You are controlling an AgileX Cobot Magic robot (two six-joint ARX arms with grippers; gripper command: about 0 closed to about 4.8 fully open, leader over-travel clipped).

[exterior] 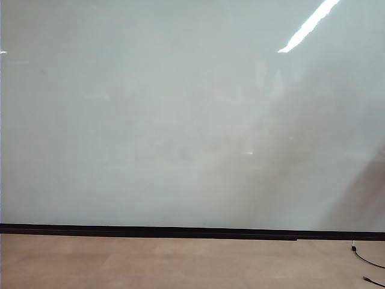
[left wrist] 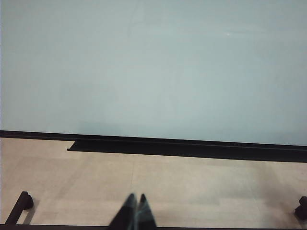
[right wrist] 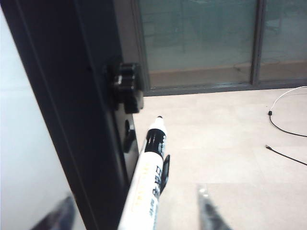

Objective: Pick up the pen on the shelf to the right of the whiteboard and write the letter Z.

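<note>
The whiteboard is seen filling nearly all of the exterior view, glossy, blank, with a black strip along its lower edge and tan floor below. No arm is shown in that view. In the left wrist view the left gripper is seen low over the floor, tips pressed together (closed, nothing held), facing the board's black tray at 12 o'clock. In the right wrist view the board's black side frame is seen with a black knob on it. The pen is seen standing beside that frame, white barrel, dark tip toward 12 o'clock, with a black clip on its side. The right gripper is spread wide either side of the pen, fingers apart from it, no contact visible. Loose cables are seen on the floor at 3 o'clock.
</note>
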